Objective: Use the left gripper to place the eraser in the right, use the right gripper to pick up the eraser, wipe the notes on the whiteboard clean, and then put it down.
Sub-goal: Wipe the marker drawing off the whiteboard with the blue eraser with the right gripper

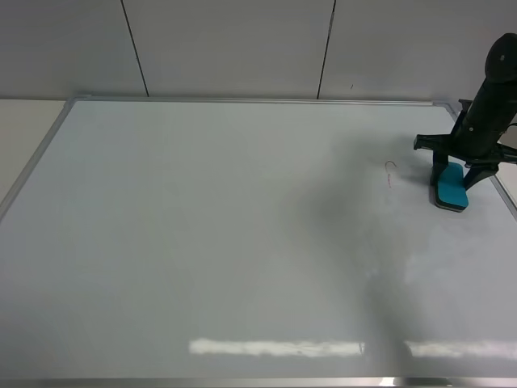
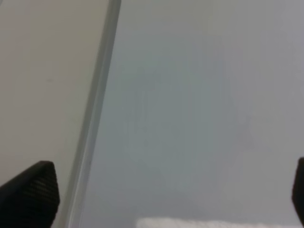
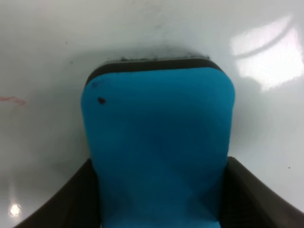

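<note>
The teal-blue eraser (image 1: 451, 187) rests felt-side down on the whiteboard (image 1: 202, 242) near its right edge. My right gripper (image 1: 457, 171) is shut on it, with a finger against each long side, as the right wrist view (image 3: 159, 204) shows around the eraser (image 3: 156, 133). The notes (image 1: 390, 173), a small red scribble, lie just left of the eraser; a faint red trace (image 3: 12, 99) shows in the right wrist view. My left gripper (image 2: 164, 194) is open and empty over the whiteboard's silver frame (image 2: 95, 109); it is out of the exterior high view.
Beige table surface (image 1: 20, 137) lies beyond the board's left frame. A grey panelled wall (image 1: 242, 48) stands behind the board. Light glare (image 1: 275, 347) runs along the board's near edge.
</note>
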